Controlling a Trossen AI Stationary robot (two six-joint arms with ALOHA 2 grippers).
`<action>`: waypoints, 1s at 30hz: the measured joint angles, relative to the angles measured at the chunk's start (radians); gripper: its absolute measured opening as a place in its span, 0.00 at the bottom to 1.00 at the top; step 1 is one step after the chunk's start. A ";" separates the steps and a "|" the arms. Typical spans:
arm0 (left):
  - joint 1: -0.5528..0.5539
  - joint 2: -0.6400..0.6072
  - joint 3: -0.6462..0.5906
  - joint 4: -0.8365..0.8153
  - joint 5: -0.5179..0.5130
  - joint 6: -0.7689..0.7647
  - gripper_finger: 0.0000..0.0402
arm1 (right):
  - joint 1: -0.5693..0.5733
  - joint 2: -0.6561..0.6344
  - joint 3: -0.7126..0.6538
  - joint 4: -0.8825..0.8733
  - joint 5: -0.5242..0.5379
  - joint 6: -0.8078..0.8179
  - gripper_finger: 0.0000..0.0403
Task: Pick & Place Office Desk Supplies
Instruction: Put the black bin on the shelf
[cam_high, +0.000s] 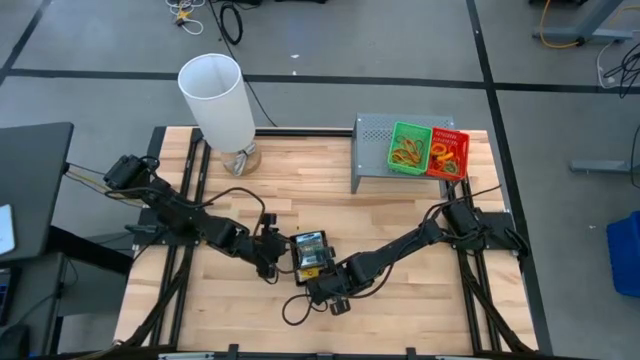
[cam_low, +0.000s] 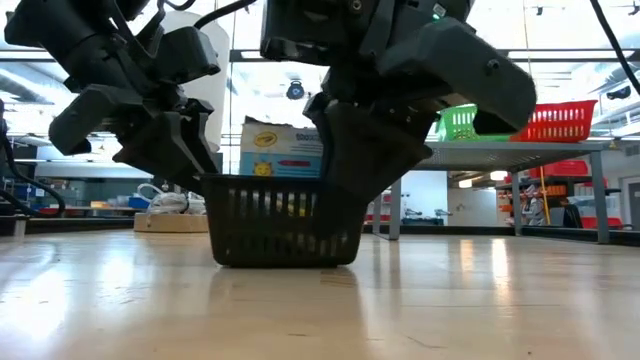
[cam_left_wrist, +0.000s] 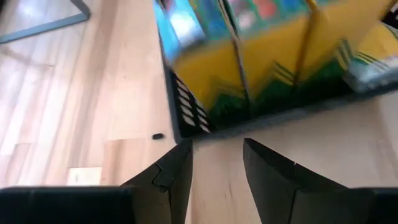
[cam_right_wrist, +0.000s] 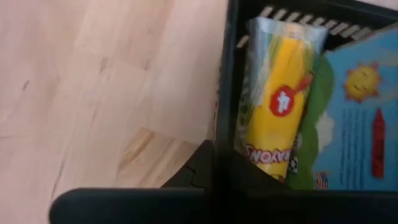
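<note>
A small black tray (cam_high: 309, 258) stands on the wooden table near its front middle, holding yellow-green crayon boxes (cam_right_wrist: 273, 106) that stick up above its rim (cam_low: 280, 148). My right gripper (cam_right_wrist: 214, 165) comes down at the tray's near side and is shut on its wall. My left gripper (cam_left_wrist: 217, 165) is open at the tray's left side, with its fingertips just short of the wall (cam_left_wrist: 261, 121). I cannot tell whether it touches the tray. My right gripper holds the black tray by the top edge of its side wall (cam_right_wrist: 222, 124), near a corner. One finger (cam_right_wrist: 196, 168) is outside the wall; the other seems to be inside, but it merges with the dark tray. The fingers slant steeply down from the table's near right. The tray's bottom rests on the table (cam_low: 280, 262).
A tall white cylinder (cam_high: 218, 100) stands at the far left. A grey perforated riser (cam_high: 372, 150) at the far right carries a green tray (cam_high: 410, 147) and a red tray (cam_high: 448, 153) of coloured bands. Bare wood lies in the table's middle and near edge.
</note>
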 joint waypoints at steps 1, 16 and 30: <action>0.000 0.000 0.000 0.001 -0.011 0.000 0.37 | 0.001 0.000 0.000 -0.002 0.008 0.005 0.03; -0.005 0.000 0.000 0.008 -0.052 -0.053 0.37 | -0.011 -0.004 0.060 -0.282 0.268 0.170 0.01; -0.041 0.000 0.000 0.015 -0.056 -0.084 0.37 | -0.068 -0.004 0.421 -0.751 0.407 0.134 0.00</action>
